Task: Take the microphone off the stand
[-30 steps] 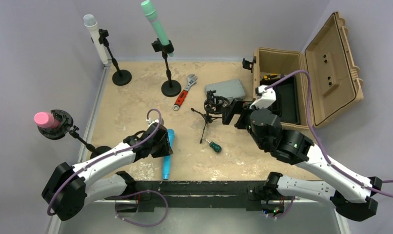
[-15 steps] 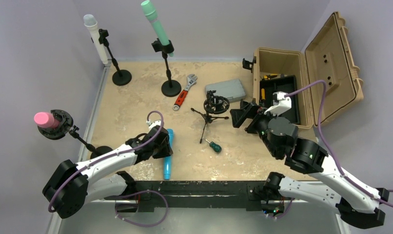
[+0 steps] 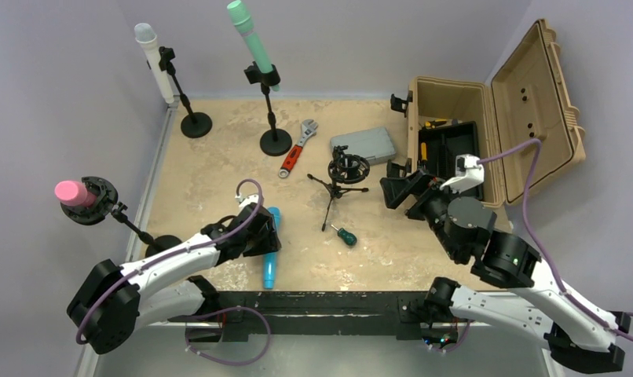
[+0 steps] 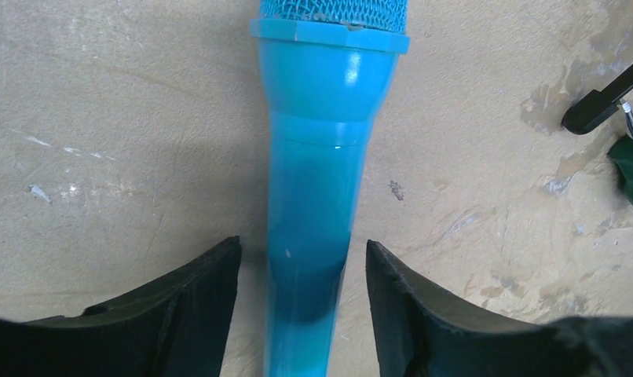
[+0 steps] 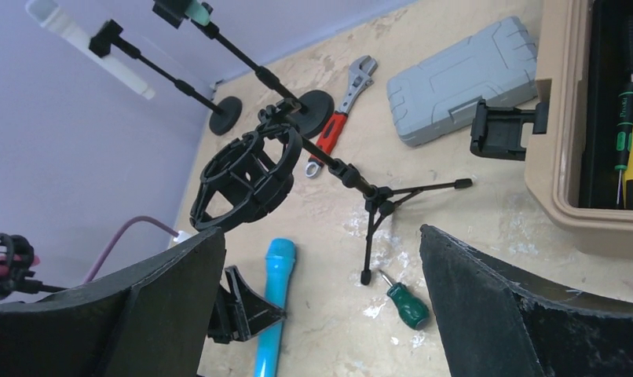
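Compared with one second earlier, the right gripper (image 3: 401, 193) has drawn away from the tripod stand (image 3: 346, 167). It then sat against the stand's ring-shaped mount; now it hovers apart from it, between the stand and the open toolbox (image 3: 451, 88). Its fingers are spread wide with nothing between them. In the right wrist view the ring mount holds no microphone, and the stand (image 5: 359, 182) stands on the table (image 3: 211, 181) on its three legs.

The left arm has barely shifted over the same interval. The left gripper (image 3: 268, 236) remains low over the blue microphone (image 3: 271, 247), which lies flat on the table off the stand, its long axis running roughly front to back. In the top view the grille end points towards the back wall and the handle end towards the arm bases.

In the left wrist view the two fingers (image 4: 211, 290) straddle the handle of the blue microphone (image 4: 321, 196). A narrow strip of table shows on each side, so the jaws are parted and not pressed on it. The grille lies beyond the fingertips at the top edge of that view.

A green-handled screwdriver (image 3: 345, 235) lies on the table between the blue microphone and the right gripper.
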Controlling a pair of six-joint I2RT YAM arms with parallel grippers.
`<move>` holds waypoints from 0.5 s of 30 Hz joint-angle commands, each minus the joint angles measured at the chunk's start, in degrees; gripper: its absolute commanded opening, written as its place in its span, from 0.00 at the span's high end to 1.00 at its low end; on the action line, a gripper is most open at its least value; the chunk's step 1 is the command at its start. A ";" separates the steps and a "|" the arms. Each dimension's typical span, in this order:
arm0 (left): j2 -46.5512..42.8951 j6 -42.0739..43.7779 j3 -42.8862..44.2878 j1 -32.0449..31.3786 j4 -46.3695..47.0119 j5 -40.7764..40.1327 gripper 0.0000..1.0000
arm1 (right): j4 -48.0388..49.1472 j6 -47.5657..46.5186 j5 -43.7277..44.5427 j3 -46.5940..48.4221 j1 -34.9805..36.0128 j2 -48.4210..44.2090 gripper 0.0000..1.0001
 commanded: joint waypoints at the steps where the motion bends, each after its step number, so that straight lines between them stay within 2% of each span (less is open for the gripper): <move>1: -3.52 0.41 0.86 -0.21 -2.23 -0.96 0.39 | -1.94 3.61 3.15 -0.86 -0.10 -1.78 0.08; 10: -11.93 1.37 5.70 -0.21 -9.42 -0.09 0.28 | -8.85 15.33 3.04 -3.28 -0.10 -0.47 0.09; 15: -15.65 3.22 10.88 -0.21 -13.20 1.35 0.26 | -7.72 18.66 -0.51 -8.19 -0.15 1.12 0.11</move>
